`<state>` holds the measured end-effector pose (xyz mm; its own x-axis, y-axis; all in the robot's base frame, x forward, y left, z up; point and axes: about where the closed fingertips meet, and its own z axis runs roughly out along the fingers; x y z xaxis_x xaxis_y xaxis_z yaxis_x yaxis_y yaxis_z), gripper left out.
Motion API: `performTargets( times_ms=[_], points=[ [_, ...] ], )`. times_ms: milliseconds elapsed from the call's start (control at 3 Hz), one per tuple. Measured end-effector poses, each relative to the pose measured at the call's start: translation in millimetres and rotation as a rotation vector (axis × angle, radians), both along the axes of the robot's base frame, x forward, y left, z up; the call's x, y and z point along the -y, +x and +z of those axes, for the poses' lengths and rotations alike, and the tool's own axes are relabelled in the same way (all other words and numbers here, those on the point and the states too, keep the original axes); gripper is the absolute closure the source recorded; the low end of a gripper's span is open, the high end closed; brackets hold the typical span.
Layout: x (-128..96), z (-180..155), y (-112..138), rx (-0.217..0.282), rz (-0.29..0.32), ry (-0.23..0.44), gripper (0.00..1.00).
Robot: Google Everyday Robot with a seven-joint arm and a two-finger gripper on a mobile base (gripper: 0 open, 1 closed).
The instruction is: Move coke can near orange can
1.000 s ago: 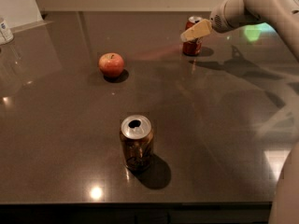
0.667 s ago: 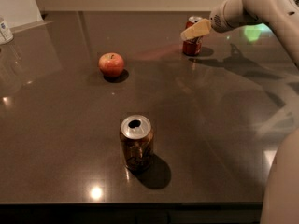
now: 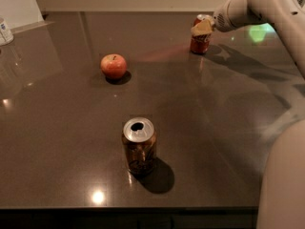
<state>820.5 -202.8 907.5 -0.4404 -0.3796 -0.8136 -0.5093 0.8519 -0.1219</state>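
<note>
The coke can [image 3: 198, 42], red with a silver top, stands upright at the far right of the dark table [image 3: 71, 142]. My gripper [image 3: 202, 28] is at the can's upper part, reaching in from the right, and partly covers its top. The orange can [image 3: 139, 147], brownish-orange with an opened silver top, stands upright near the front middle of the table, far from the coke can.
A red apple [image 3: 114, 66] sits left of centre. A white container [image 3: 5, 31] stands at the far left edge. My arm [image 3: 267, 6] crosses the upper right, and part of my body [image 3: 283, 175] fills the lower right corner.
The gripper stays at the coke can's top and the can has moved slightly right and back. The part of my body at the lower right has come slightly further into view.
</note>
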Motion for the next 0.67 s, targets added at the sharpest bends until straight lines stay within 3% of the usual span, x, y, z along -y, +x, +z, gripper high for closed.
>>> performTargets(
  times_ms=[667],
  points=[
    [-8.6,14.9,-24.3,-0.03,0.072,0.034,0.88]
  ],
)
